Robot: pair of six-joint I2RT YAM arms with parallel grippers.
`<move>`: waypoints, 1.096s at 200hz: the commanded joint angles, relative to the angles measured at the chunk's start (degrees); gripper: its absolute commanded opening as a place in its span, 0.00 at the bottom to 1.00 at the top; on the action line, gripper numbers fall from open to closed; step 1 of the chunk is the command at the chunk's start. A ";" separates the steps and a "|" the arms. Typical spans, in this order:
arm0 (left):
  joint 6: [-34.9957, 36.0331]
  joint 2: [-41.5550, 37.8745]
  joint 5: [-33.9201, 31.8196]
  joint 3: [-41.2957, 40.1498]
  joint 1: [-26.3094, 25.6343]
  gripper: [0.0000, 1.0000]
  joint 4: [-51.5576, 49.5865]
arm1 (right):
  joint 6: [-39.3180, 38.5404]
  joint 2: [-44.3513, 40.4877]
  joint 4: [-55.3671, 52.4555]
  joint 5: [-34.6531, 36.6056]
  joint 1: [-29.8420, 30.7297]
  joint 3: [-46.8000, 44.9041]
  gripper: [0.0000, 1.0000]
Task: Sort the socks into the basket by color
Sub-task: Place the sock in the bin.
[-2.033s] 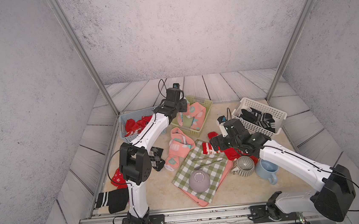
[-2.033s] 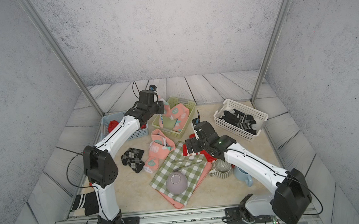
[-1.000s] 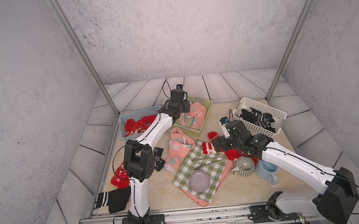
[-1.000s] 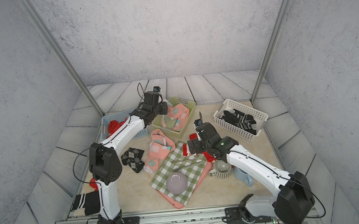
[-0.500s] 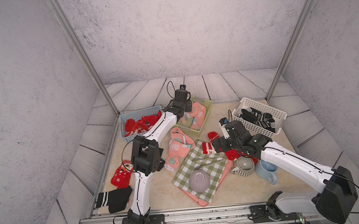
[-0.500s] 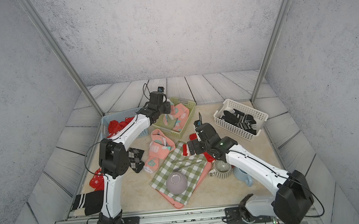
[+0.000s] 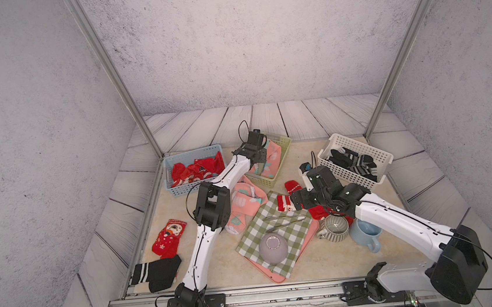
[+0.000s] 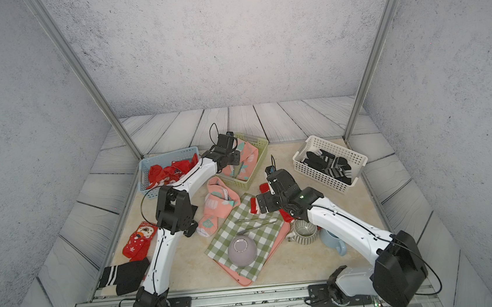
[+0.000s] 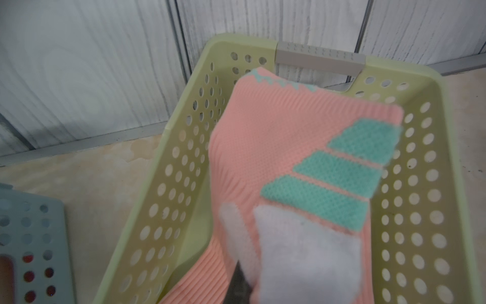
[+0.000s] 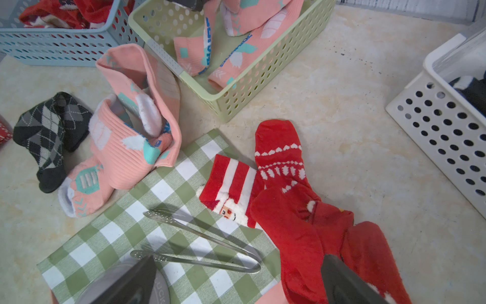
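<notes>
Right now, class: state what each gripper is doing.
Left gripper: closed on a pink sock over the green basket.
Right gripper: open, empty, above the red socks.

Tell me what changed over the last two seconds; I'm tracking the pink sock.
The left gripper carried its pink sock farther right, over the green basket. The right gripper stayed open above the red socks; all else unmoved.

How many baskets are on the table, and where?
3. The blue basket is far left, holding red socks; the green basket is beside it, holding pink socks; the white basket is far right, holding black socks. None seems hidden.
</notes>
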 commanded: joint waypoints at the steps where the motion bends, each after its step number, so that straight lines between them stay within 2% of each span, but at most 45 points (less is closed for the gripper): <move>1: -1.22 0.61 0.89 0.99 -0.27 0.15 -1.09 | -0.20 0.39 -0.35 -0.24 -0.23 -0.41 0.99; 34: -1.68 -1.77 1.86 -2.32 -0.27 0.39 1.35 | -0.11 0.30 -0.28 -0.24 -0.28 -0.64 0.99; 64: -2.45 -5.88 2.78 -6.63 -0.36 0.49 4.53 | -0.08 0.30 -0.07 -0.33 -0.32 -0.67 0.99; 150: -4.04 -15.05 6.97 -12.61 -0.89 0.50 10.54 | 0.59 0.55 -0.05 -0.11 -0.38 -0.58 0.99; 219: -4.14 -6.32 7.73 -3.85 -0.37 0.51 5.56 | 0.96 0.26 -0.70 0.35 -0.58 -0.58 0.99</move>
